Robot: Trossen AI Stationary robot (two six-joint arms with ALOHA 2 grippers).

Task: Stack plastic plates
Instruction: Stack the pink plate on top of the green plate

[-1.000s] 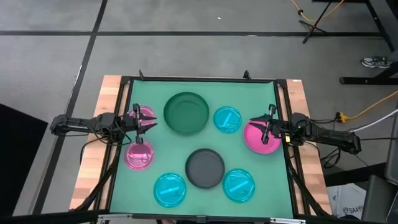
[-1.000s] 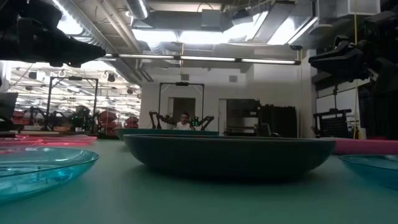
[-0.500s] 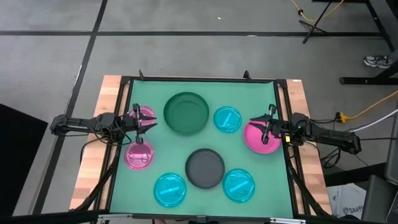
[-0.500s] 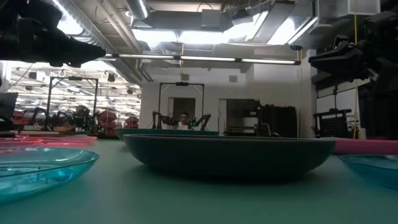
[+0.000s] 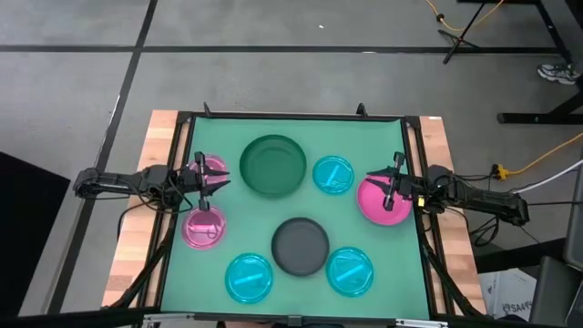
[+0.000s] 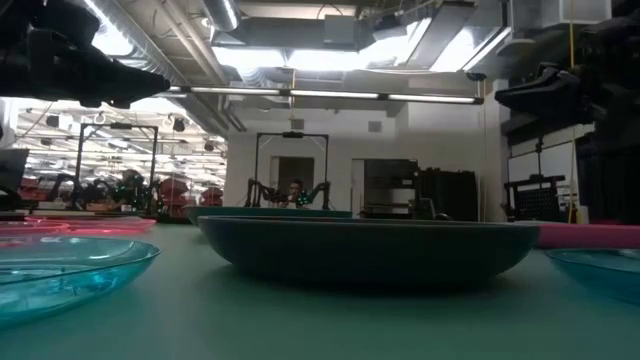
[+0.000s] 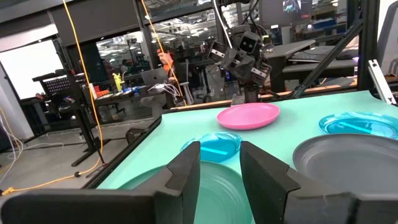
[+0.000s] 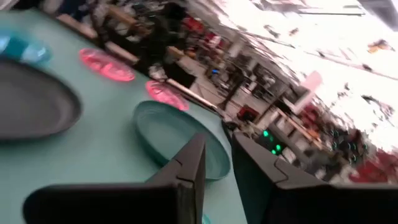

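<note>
Eight plates lie flat and apart on the green mat. In the high view they are the large dark green plate [image 5: 273, 165], the dark grey plate [image 5: 301, 246], pink plates [image 5: 210, 171] [image 5: 202, 228] [image 5: 383, 200], and cyan plates [image 5: 333, 175] [image 5: 249, 278] [image 5: 350, 271]. My left gripper [image 5: 221, 179] hovers at the far-left pink plate. Its fingers are a little apart in the left wrist view [image 7: 221, 168] and hold nothing. My right gripper [image 5: 372, 179] hovers over the right pink plate. It is narrowly open in the right wrist view [image 8: 217, 165] and holds nothing.
A black frame [image 5: 291, 117] borders the mat, with wooden table strips [image 5: 146, 210] outside it. The low view has the grey plate [image 6: 370, 250] close in front and cyan plates [image 6: 60, 265] [image 6: 600, 265] at either side. The mat shows bare at its far edge.
</note>
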